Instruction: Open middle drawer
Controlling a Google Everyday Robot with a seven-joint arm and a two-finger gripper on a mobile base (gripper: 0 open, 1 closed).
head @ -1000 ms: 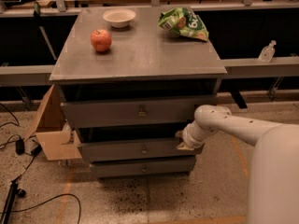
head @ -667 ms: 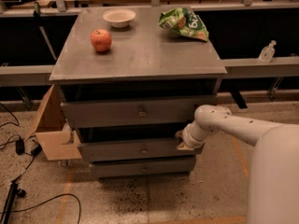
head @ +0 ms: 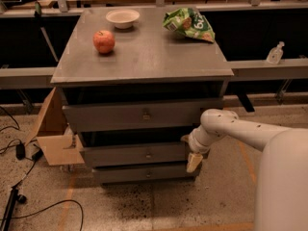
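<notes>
A grey metal cabinet (head: 144, 64) with 3 drawer fronts is seen from above and in front. The middle drawer (head: 130, 154) is found between the taller top drawer (head: 120, 115) and the narrower bottom drawer (head: 139, 173), with a small knob (head: 148, 154) set at its centre and a dark gap shown above it. The gripper (head: 190, 151) is placed at the right end of the middle drawer's front panel, well away from the knob, and is carried by the white arm (head: 245, 129) reaching in from the right. The gripper is wide open. On the cabinet top, a red apple (head: 104, 41), a white bowl (head: 122, 18) and a green snack bag (head: 188, 24) are laid out (all 3 apart from one another). A cardboard box (head: 52, 136) is leaned against the cabinet's left side.
</notes>
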